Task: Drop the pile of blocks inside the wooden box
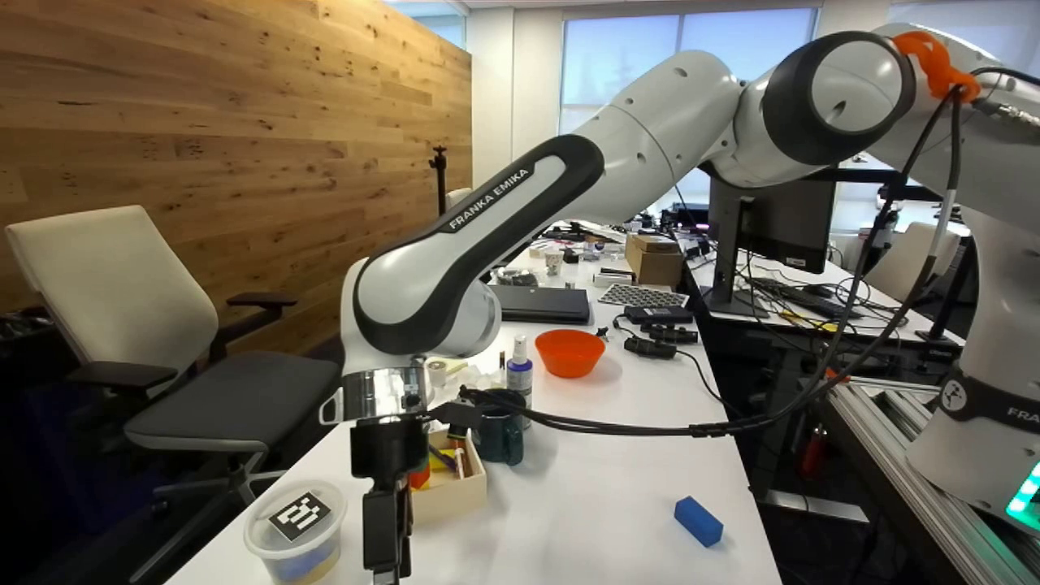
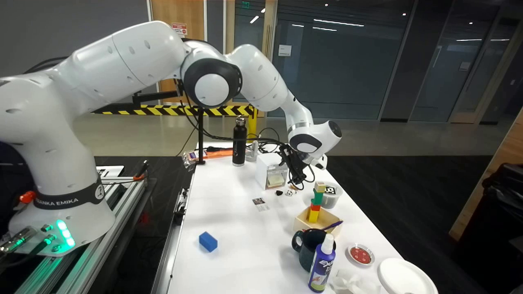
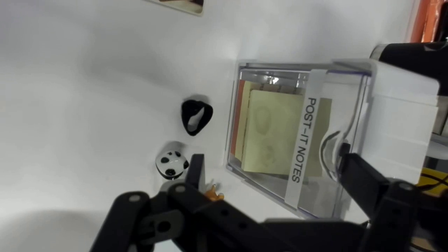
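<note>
In an exterior view the pile of blocks point(image 2: 315, 200) stands as a tower, yellow, orange-red and green under a pale top block point(image 2: 320, 187), apparently inside the wooden box point(image 2: 302, 225), in the corner toward the lidded tub point(image 2: 331, 200). The blocks look placed but upright, so if "drop" means toppling, that step is not yet done; the next move would call for swinging across and nudging the tower inward, lest pieces spill over the low walls. In the wrist view the gripper point(image 3: 274, 175) has its fingers spread with nothing held, a Post-it dispenser point(image 3: 276, 140) showing beyond. The white table point(image 2: 229, 200) also bears a dark mug point(image 2: 306, 250), a spray bottle point(image 2: 322, 265) and a blue block point(image 2: 208, 241) lying well apart; around it are an office chair point(image 1: 122, 284), a wood-plank wall point(image 1: 244, 146) and glass panels point(image 2: 339, 73)
</note>
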Motion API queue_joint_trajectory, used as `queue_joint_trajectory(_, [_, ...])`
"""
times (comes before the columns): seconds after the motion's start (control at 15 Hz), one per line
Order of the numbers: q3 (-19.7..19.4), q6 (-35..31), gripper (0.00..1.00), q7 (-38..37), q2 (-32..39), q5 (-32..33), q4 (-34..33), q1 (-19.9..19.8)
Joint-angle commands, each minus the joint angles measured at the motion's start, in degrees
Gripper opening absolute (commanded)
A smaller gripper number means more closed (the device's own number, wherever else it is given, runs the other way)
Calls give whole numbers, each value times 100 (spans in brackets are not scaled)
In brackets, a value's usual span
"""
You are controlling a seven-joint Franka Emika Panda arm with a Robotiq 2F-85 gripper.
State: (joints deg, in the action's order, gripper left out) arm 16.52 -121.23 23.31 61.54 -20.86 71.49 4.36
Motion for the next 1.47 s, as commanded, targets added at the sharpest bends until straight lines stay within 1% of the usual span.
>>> queue_joint_trajectory(0.0, [39, 209, 100, -196, 196, 119, -269, -5])
queue_joint_trajectory(0.53, [11, 314, 100, -370, 241, 98, -280, -9])
queue_joint_trajectory(0.6, [3, 314, 76, -409, 242, 91, -282, -11])
queue_joint_trajectory(0.67, [3, 321, 74, -423, 243, 88, -289, -15])
queue_joint_trajectory(1.07, [-27, 386, 30, -525, 261, 91, -316, -15])
queue_joint_trajectory(1.2, [-36, 390, 18, -547, 282, 93, -326, -15])
queue_joint_trajectory(1.27, [-39, 391, 9, -556, 297, 91, -333, -16])
queue_joint_trajectory(1.33, [-40, 397, 3, -564, 314, 81, -342, -27])
queue_joint_trajectory(1.4, [-32, 407, 0, -575, 334, 60, -356, -43])
